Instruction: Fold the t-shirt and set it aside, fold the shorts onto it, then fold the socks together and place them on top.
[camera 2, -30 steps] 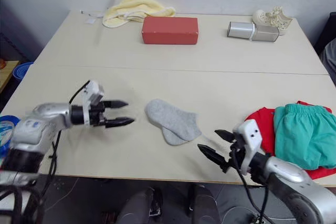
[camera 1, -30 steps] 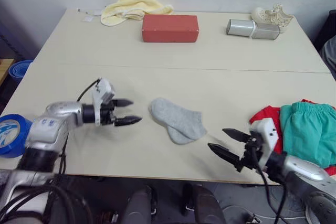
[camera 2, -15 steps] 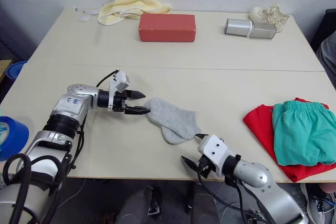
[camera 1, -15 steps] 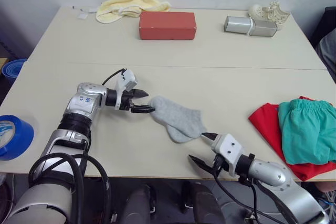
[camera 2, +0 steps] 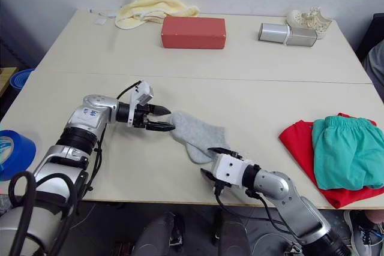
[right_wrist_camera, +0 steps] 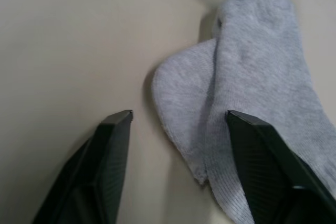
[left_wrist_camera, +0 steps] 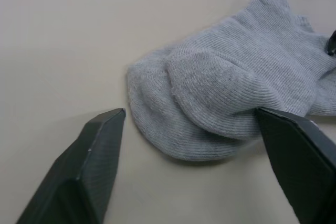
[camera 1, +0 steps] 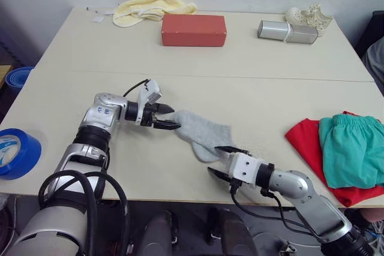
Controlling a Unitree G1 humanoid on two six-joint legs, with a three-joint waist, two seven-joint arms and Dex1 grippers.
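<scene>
Both grippers, left [camera 1: 171, 119] and right [camera 1: 223, 160], now flank socks [camera 1: 204, 136], apart.

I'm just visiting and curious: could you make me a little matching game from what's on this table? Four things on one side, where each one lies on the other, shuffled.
Things:
1. socks
2. shorts
3. red box
4. yellow towel

Places:
A. far left corner of the table
B. on top of the t-shirt, at the right edge
C. middle of the near half, between the two grippers
D. far side, next to the towel

Pairs: 1-C, 2-B, 3-D, 4-A
</scene>
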